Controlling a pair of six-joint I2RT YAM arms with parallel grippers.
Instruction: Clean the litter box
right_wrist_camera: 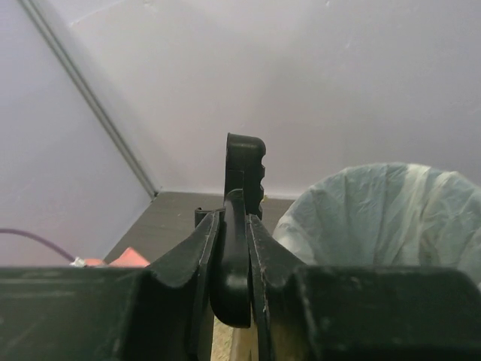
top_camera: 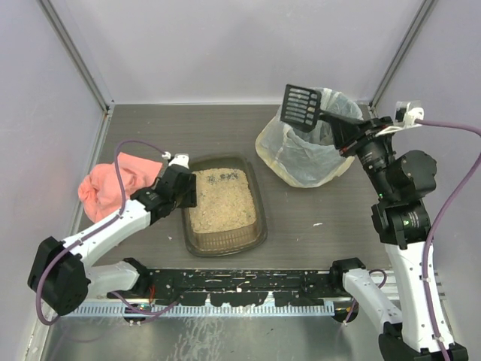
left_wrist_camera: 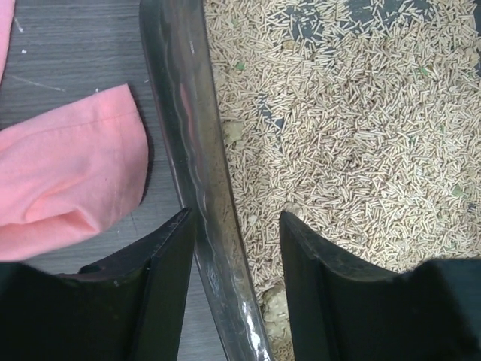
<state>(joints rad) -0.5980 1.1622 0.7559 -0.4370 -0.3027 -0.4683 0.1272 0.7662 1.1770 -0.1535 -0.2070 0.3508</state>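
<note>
The litter box (top_camera: pixel 225 242) is a dark brown translucent tray with tan granules, in the middle of the table. Some dark patches (top_camera: pixel 224 177) show at its far end. My left gripper (top_camera: pixel 184 194) is open and straddles the box's left rim (left_wrist_camera: pixel 188 113). In the left wrist view the gripper (left_wrist_camera: pixel 237 218) has one finger outside against the rim and the other inside over the granules. My right gripper (top_camera: pixel 342 135) is shut on the handle of a black slotted scoop (top_camera: pixel 301 105), held high over the bag-lined bin (top_camera: pixel 304 162). The scoop (right_wrist_camera: pixel 246 162) shows edge-on between the right gripper's (right_wrist_camera: pixel 234 222) fingers.
A pink cloth (top_camera: pixel 113 188) lies left of the box, close to my left gripper, and also shows in the left wrist view (left_wrist_camera: pixel 68 180). The bin's pale bag (right_wrist_camera: pixel 376 218) is at the right. Enclosure walls close the back and sides.
</note>
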